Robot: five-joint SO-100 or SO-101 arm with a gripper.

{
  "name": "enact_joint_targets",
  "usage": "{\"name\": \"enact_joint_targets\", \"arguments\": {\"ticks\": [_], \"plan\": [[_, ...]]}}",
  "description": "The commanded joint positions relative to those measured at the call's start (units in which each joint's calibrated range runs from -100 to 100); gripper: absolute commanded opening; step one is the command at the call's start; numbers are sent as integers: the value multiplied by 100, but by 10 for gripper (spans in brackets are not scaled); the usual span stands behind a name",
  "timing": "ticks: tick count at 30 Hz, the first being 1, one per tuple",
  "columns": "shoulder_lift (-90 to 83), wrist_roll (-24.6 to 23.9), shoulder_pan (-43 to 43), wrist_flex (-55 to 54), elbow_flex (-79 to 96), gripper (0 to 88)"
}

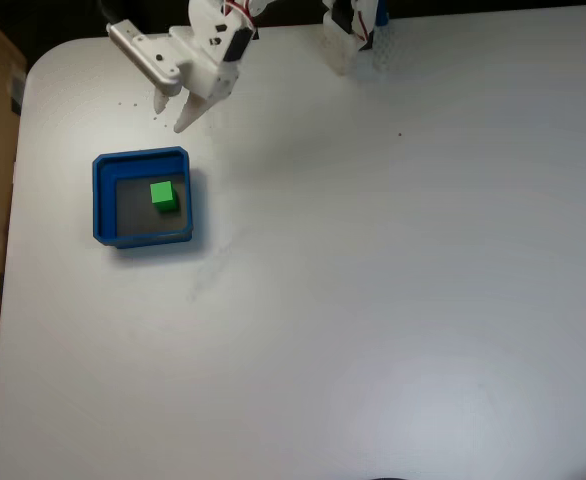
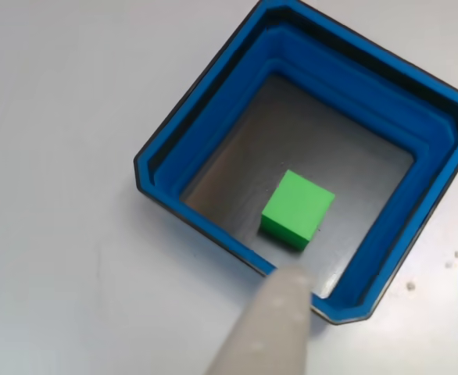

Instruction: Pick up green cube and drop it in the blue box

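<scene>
**Green cube resting inside the blue box, gripper parted above it**

From my remote station I see the small bright green solid cube [image 1: 164, 195] sitting on the grey floor of the square, shallow blue plastic box [image 1: 101, 200]. In the fixed view the white 2-finger gripper [image 1: 173, 112] hangs just beyond the box's far wall, its fingers spread apart and holding nothing. The cube lies below the fingertips in that view, inside the tray and apart from them.

In the other view the cube [image 2: 297, 208] shows 3 faces: a bright top and 2 slightly darker sides, all plain, with crisp edges. It sits flat on the floor, turned a little against the box walls and touching none of them, nearer the wall closest to the finger than the opposite one. The box [image 2: 174, 133] has thick stepped blue walls with clipped corners and a dark rim line.

One pale fingertip [image 2: 272, 328] rises from the bottom edge, overlapping the near wall just below the cube.

The white tabletop [image 1: 393, 300] carries the box.
</scene>
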Motion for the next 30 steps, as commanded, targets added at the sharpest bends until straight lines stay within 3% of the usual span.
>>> {"name": "enact_joint_targets", "arguments": {"ticks": [1,10,24,30], "plan": [[-1148,10,-49,-77,503,145],[-2653,15,-432,-315,1948,146],[-4734,15,-533,-2952,5923,146],[-5895,20,-786,-3472,7468,146]]}}
